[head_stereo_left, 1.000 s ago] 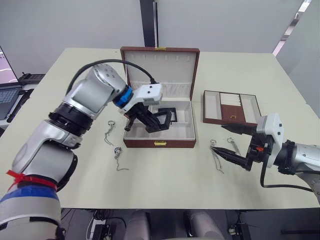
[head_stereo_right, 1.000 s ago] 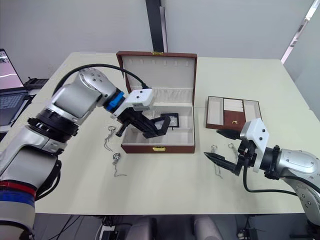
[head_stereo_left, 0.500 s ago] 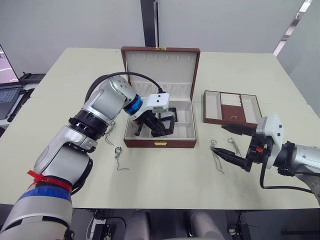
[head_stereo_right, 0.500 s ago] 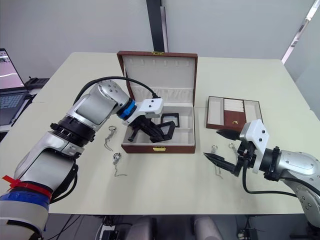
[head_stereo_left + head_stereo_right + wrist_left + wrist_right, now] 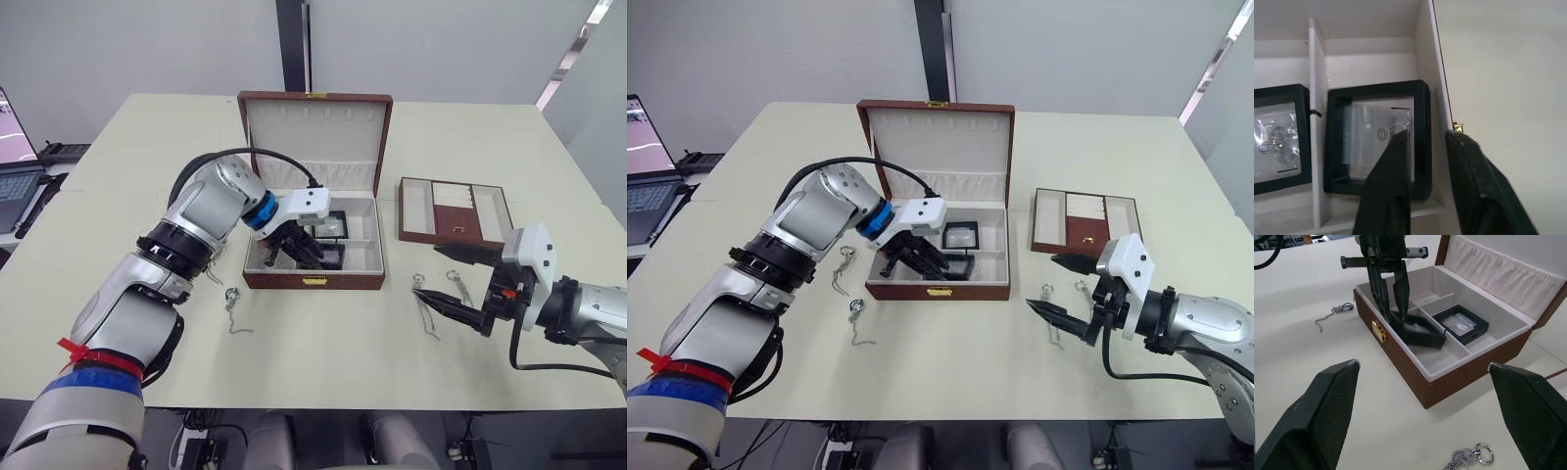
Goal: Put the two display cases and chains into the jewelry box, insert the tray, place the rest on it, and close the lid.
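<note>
Your left tool (image 5: 921, 257) is letting go of the second display case (image 5: 1376, 139) tilted in the jewelry box (image 5: 313, 281) front compartment, which could leave it propped on the divider, blocking the tray (image 5: 454, 211); your right tool (image 5: 460, 280) hangs open over the worktop (image 5: 323, 343).

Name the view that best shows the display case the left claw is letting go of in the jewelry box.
The left wrist view: the display case sits square-on, window and frame clear, beside the second case. The right wrist view shows it tilted against the jewelry box's front wall under the left claw. In the eye views the claw mostly covers it.
</note>
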Controlling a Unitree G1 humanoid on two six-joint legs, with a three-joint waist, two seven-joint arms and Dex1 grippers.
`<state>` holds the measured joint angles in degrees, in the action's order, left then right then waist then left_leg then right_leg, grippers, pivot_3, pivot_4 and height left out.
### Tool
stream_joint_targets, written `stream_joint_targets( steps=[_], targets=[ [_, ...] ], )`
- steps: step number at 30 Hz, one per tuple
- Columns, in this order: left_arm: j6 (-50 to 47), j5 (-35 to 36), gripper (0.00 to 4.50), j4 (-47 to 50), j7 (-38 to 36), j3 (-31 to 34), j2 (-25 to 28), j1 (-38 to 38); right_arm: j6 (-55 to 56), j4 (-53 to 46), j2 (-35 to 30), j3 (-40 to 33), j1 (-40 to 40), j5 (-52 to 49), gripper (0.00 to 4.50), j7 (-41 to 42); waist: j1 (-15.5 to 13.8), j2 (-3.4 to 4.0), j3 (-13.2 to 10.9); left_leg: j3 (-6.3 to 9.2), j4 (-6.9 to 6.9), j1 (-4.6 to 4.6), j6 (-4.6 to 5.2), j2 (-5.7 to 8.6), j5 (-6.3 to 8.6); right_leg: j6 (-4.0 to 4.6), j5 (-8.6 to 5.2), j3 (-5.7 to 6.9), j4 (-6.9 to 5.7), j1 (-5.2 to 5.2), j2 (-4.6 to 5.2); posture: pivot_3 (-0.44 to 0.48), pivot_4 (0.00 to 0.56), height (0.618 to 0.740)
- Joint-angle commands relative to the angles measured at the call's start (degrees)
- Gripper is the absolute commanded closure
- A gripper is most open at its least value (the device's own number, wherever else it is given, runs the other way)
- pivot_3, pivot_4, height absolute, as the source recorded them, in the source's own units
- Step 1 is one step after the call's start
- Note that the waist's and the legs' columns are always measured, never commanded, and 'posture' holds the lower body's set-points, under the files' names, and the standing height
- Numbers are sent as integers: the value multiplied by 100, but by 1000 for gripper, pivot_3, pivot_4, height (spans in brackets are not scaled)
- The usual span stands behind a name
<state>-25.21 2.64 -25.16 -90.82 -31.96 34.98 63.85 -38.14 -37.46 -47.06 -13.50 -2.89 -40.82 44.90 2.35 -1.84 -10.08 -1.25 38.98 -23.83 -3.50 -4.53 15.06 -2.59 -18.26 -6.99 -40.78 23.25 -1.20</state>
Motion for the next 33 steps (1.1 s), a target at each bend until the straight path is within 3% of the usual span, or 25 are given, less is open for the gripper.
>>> stream_joint_targets(
  steps=[1,8,12,16,22,27,33],
  targets=[
    [68,-24,2175,74,-34,204,-52,39,17,-114,-87,-164,-40,-86,0,2,-1,0,0,0,0,0,0,0,0,0,0,0,0,0,0,0,150,740],
    [-100,265,95,-7,-66,616,-132,109,5,-26,-143,-260,-20,-134,0,72,-1,0,0,0,0,0,0,0,0,0,0,0,0,0,-1,0,150,740],
    [-390,874,41,378,-159,1205,1,-61,9,189,-239,-494,71,-263,0,277,-3,0,0,0,0,-1,0,0,0,0,0,0,1,0,-1,0,150,740],
    [-790,1643,41,1201,-108,2090,448,-709,154,816,-444,-832,256,-190,0,780,22,2,1,1,-2,1,0,-3,0,0,0,-2,0,0,-2,0,150,740],
    [-1132,2081,41,1982,868,3490,1161,-2037,679,2283,-706,-860,216,314,0,1464,35,4,2,5,1,6,1,-3,-2,0,0,2,-6,-5,-1,0,150,740],
    [-1157,2115,41,2264,1558,4533,1772,-3376,1134,3329,-706,-721,-134,634,0,1769,61,5,2,3,0,8,2,-5,-1,1,-1,2,-4,-4,1,0,150,740],
    [-866,1873,41,2116,2406,5856,2086,-5042,1639,4142,-576,-508,-373,1093,0,1821,74,6,2,-1,-2,11,2,-7,-1,2,-2,3,-4,-4,3,0,150,740]
  ],
)
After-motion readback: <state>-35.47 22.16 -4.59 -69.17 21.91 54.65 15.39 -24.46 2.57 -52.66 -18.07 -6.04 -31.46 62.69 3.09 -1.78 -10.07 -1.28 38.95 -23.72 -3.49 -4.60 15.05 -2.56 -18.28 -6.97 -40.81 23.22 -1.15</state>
